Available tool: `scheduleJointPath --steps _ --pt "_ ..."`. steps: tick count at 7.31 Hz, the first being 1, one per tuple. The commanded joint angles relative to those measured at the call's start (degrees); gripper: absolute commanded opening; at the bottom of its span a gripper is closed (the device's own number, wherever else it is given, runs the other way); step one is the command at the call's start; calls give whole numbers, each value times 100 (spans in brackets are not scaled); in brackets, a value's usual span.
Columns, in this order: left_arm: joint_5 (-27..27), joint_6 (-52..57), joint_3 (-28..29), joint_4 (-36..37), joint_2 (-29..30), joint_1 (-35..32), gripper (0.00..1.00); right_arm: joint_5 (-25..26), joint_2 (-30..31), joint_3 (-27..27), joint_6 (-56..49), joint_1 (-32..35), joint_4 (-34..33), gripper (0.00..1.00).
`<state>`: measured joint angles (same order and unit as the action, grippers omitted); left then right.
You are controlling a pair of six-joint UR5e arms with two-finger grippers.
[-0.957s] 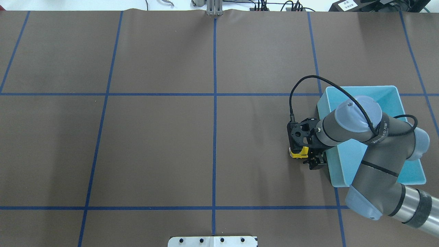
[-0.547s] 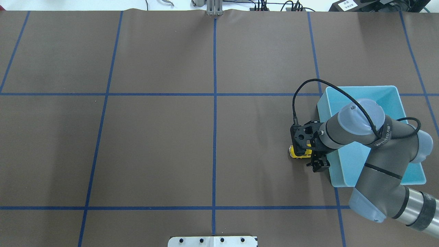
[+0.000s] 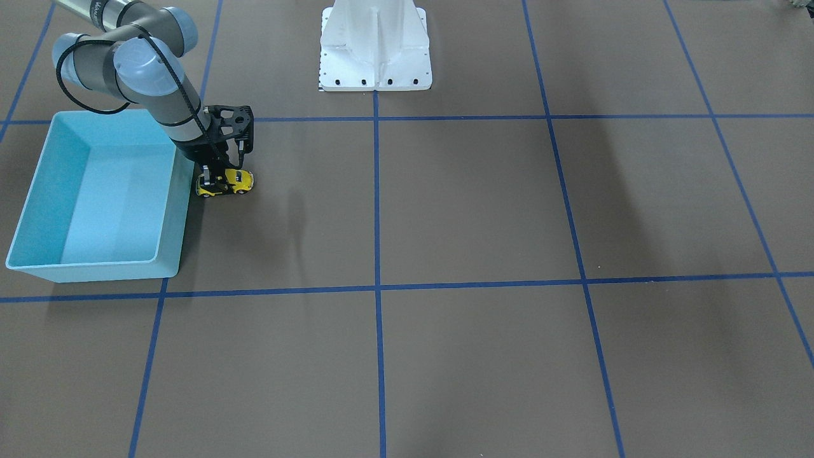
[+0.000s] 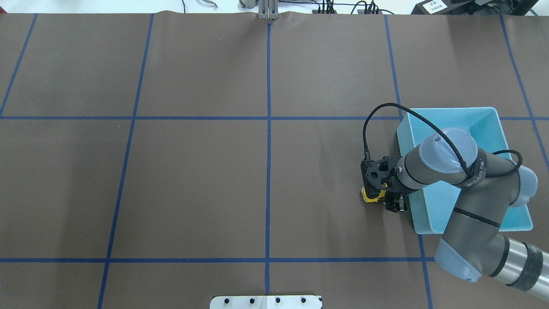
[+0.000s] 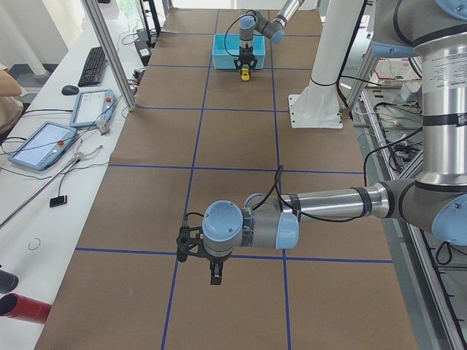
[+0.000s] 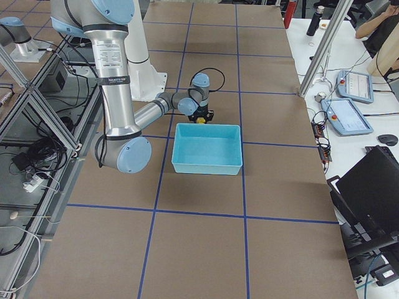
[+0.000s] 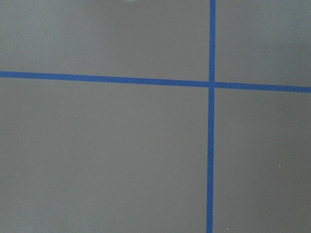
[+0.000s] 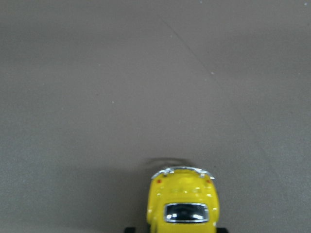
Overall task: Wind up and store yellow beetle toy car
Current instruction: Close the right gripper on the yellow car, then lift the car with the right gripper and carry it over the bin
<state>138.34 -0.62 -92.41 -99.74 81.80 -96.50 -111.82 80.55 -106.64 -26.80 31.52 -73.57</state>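
Note:
The yellow beetle toy car (image 3: 225,182) stands on its wheels on the brown table, just beside the blue bin's (image 3: 170,219) wall. My right gripper (image 3: 212,174) comes down over its rear end and is closing on it. In the overhead view the car (image 4: 371,195) shows under the right gripper (image 4: 389,200). The right wrist view shows the car's (image 8: 183,203) roof and rear window at the bottom edge. My left gripper (image 5: 212,275) hangs over the table far from the car; I cannot tell if it is open or shut.
The blue bin (image 4: 450,112) holds nothing and lies partly under my right arm. The white robot base (image 3: 375,57) stands at the table's robot side. Blue tape lines (image 7: 211,145) cross the brown table. Operator tablets (image 5: 44,142) lie off the table.
My right gripper came down slightly and began closing on the car. It ends a little nearer the robot's side.

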Motion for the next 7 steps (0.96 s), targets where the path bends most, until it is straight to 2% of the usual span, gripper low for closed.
scheduleJointPath --steps 1,3,4,5,7 --pt "0 0 4 -1 2 0 100 20 5 -277 43 12 -17 0" --pt "0 0 4 -1 2 0 100 -33 -91 -725 79 100 -279 0" --pt "0 0 4 -1 2 0 100 -172 -283 -910 79 326 -620 0" --pt "9 0 4 -1 2 0 100 -548 -755 -973 79 737 -1267 0" --pt "0 0 4 -1 2 0 100 -849 -1188 -1594 -52 1240 -2699 0"
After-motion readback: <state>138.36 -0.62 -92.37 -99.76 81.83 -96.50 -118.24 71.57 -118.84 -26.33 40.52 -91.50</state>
